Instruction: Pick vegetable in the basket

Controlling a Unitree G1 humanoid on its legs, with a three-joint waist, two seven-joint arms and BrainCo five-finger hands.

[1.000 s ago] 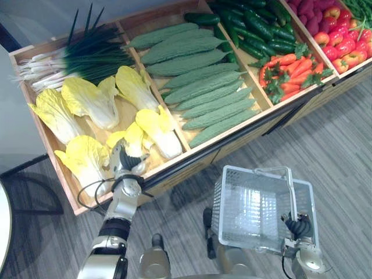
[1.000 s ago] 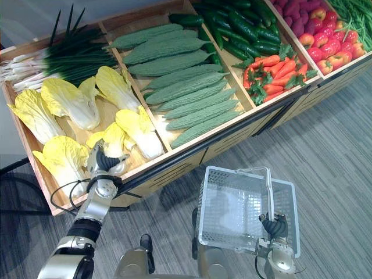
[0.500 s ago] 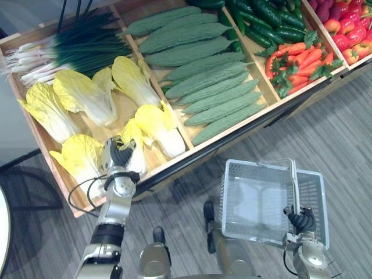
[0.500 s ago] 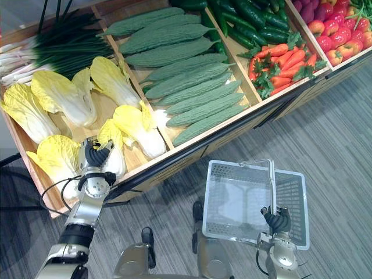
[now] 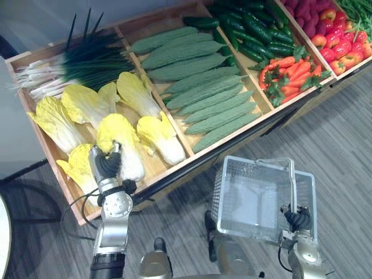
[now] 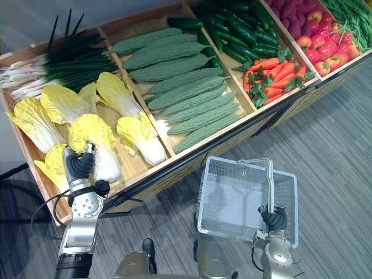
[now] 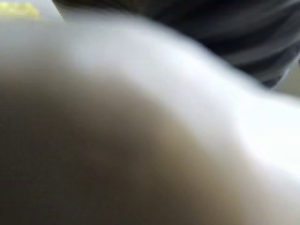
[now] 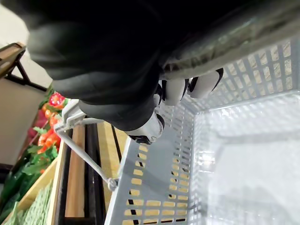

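You had the left hand (image 5: 108, 166) clenched on the side of a yellow cabbage (image 5: 119, 139), left of the basket (image 5: 231, 170) and above it, in the counter's (image 5: 174, 171) cabbage bin. Your right hand (image 5: 297, 218) gripped the basket's handle (image 5: 289, 180).

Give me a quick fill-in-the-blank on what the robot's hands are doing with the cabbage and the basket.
1. The left hand grips a cabbage with ___ leaves.
2. The right hand holds the basket by its ___.
3. Inside, the basket holds ___.
Missing words: yellow; handle; nothing.
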